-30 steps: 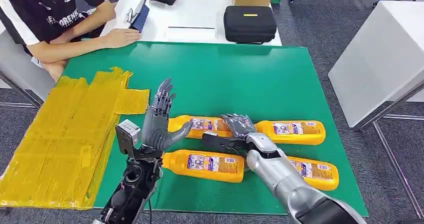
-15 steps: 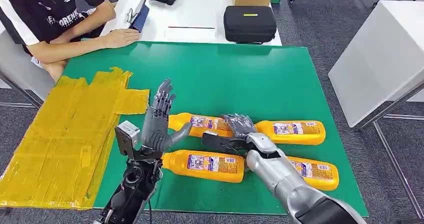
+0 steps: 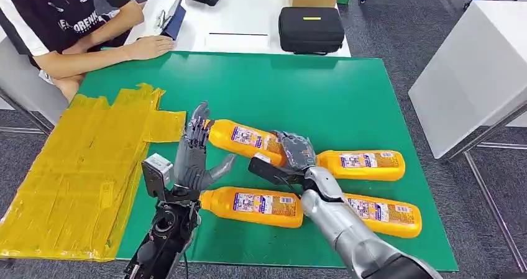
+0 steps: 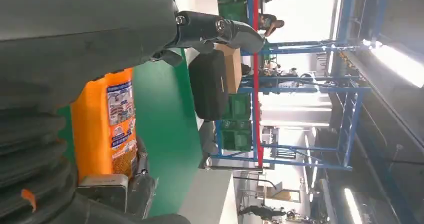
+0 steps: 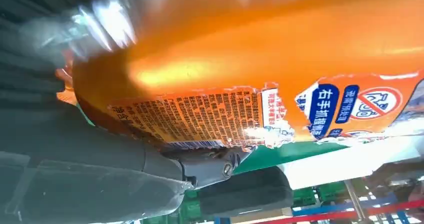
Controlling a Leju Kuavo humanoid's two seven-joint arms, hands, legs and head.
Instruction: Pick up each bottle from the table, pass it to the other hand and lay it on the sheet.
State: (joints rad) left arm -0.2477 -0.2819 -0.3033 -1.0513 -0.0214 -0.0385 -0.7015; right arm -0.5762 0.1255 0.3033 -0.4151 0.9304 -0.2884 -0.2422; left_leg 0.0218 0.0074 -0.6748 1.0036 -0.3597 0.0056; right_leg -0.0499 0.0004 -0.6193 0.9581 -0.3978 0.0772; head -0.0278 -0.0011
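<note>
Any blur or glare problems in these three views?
Head view: sharp, evenly lit. Left wrist view: windows behind blown out, the orange bottle still legible. Right wrist view: held bottle close up, its label print legible, glare streak near the right hand.

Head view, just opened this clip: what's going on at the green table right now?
The right hand holds an orange bottle lifted off the green table and tilted toward the left hand, which is open and upright with its fingers at the bottle's cap end. Three more bottles lie on the table: one in front, one to the right, one near the right edge. The yellow sheet holds no bottles. A person sits at the far left corner.
</note>
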